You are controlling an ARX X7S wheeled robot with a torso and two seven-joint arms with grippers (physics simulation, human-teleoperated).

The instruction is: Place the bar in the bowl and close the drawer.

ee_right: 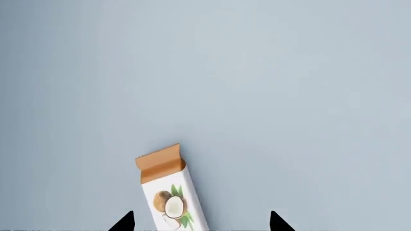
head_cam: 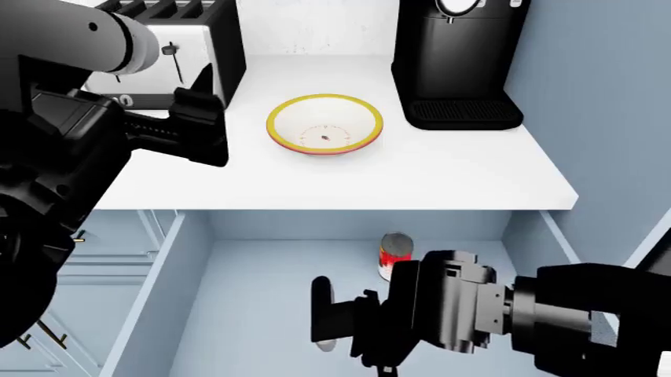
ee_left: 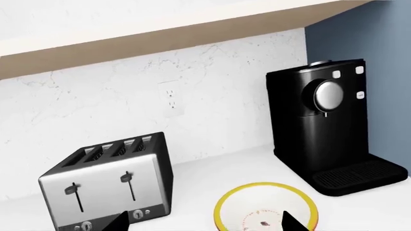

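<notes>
The bar (ee_right: 170, 195) lies between the right gripper's (ee_right: 200, 222) spread, ungrasping jaws, lower frame. Left gripper (ee_left: 204, 224) open too; bowl (head_cam: 324, 124) empty, drawer (head_cam: 273, 298) open.

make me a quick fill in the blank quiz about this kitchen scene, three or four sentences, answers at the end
1. The bowl on the counter has a ____ rim.
2. The bar lies between the open fingertips of the ____ gripper.
3. The red-and-white can stands inside the open ____.
4. On the counter, the bowl sits between the toaster and the black ____ machine.

Missing words: yellow; right; drawer; coffee
</notes>
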